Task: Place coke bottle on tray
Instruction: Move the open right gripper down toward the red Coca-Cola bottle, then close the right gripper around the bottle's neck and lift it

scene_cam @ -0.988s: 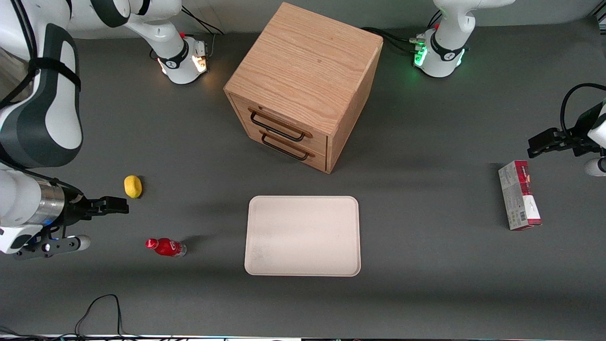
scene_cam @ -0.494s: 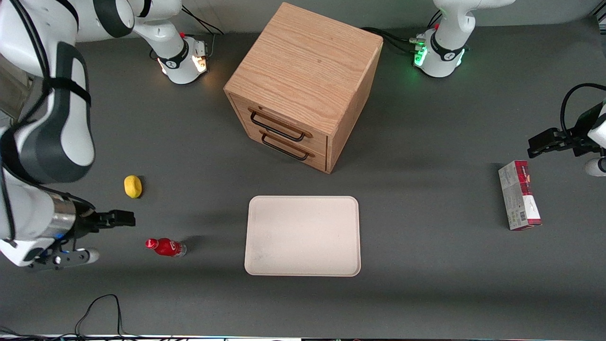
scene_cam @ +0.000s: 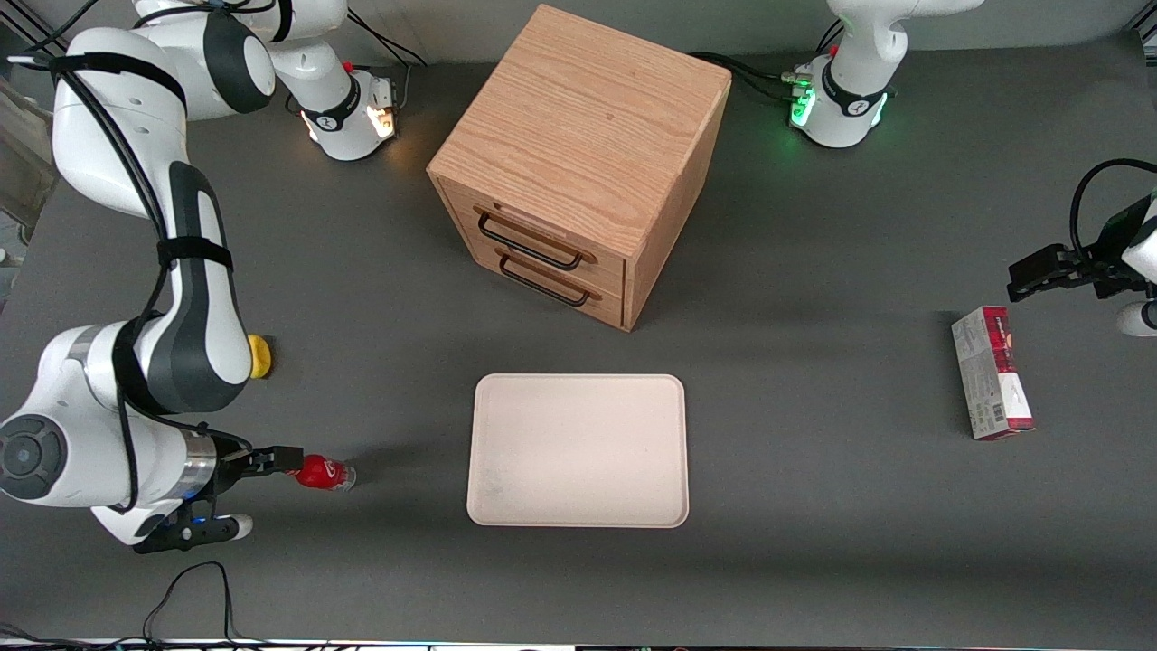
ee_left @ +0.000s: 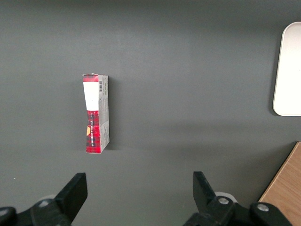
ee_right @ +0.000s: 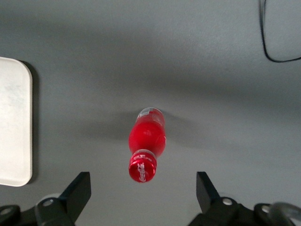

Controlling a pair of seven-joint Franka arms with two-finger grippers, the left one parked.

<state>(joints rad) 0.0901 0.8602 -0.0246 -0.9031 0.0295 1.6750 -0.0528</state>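
The coke bottle (scene_cam: 324,473) stands upright on the gray table (scene_cam: 813,506), well apart from the tray (scene_cam: 578,450) and toward the working arm's end of the table from it. The wrist camera looks straight down on the bottle (ee_right: 146,143), with its red cap (ee_right: 141,170) nearest the lens and the clear base below. The gripper (scene_cam: 291,458) hangs above the bottle, over its cap, and its jaws are spread wide, one finger (ee_right: 77,192) on each side of the bottle with clear space between them and the bottle; nothing is held. The tray is bare and lies flat in front of the wooden cabinet (scene_cam: 578,163), nearer to the front camera than it. A yellow lemon (scene_cam: 260,356) sits farther from the front camera than the bottle, partly covered by the arm. A red-and-grey carton (scene_cam: 992,372) lies toward the parked arm's end of the table from the tray.
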